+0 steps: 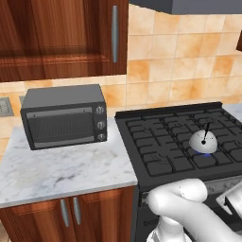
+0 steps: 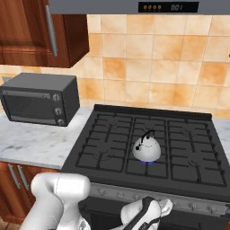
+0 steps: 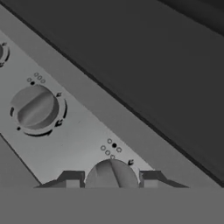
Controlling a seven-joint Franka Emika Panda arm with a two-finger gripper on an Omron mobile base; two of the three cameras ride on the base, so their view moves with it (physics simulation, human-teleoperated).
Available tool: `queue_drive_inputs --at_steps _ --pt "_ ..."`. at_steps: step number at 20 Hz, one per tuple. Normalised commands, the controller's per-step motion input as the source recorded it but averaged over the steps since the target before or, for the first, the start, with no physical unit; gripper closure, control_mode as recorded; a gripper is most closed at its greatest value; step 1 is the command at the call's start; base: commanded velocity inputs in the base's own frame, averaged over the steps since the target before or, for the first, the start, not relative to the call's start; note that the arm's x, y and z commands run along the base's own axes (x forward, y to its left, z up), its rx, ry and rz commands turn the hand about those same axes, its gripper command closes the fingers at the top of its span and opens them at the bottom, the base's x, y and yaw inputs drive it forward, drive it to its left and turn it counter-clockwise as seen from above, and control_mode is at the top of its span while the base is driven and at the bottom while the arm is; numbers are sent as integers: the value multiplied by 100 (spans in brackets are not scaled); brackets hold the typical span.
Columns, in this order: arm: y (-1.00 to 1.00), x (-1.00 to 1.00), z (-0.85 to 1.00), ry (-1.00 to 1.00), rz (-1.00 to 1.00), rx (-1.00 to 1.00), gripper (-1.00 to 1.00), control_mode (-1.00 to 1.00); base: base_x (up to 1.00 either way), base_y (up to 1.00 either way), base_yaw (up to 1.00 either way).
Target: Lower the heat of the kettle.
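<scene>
The pale dome-shaped kettle (image 1: 203, 142) (image 2: 147, 148), with its thin black handle, stands on a front burner of the black stove (image 1: 156, 142) (image 2: 112, 143). A small blue flame (image 1: 204, 154) shows under it. My gripper (image 3: 111, 180) is low at the stove's front control panel (image 3: 78, 135), open. Its two dark fingertips (image 3: 72, 178) flank a round grey knob (image 3: 111, 174) closely, one on each side. In the right base view the hand (image 2: 144, 214) sits just below the row of knobs, under the kettle.
A second knob (image 3: 35, 107) lies to the left on the panel, a third at the edge (image 3: 1, 52). A dark toaster oven (image 1: 64, 116) (image 2: 38, 99) stands on the marble counter (image 1: 61, 170). Wooden cabinets hang above and a range hood (image 2: 134, 6) overhangs the stove.
</scene>
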Motion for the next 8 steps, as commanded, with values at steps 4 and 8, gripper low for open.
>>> queue_drive_inputs --at_steps 4,8 --pt "0 0 0 0 -18 35 100 -100 0 0 0" --pt "0 0 0 0 -17 34 100 -100 0 0 0"
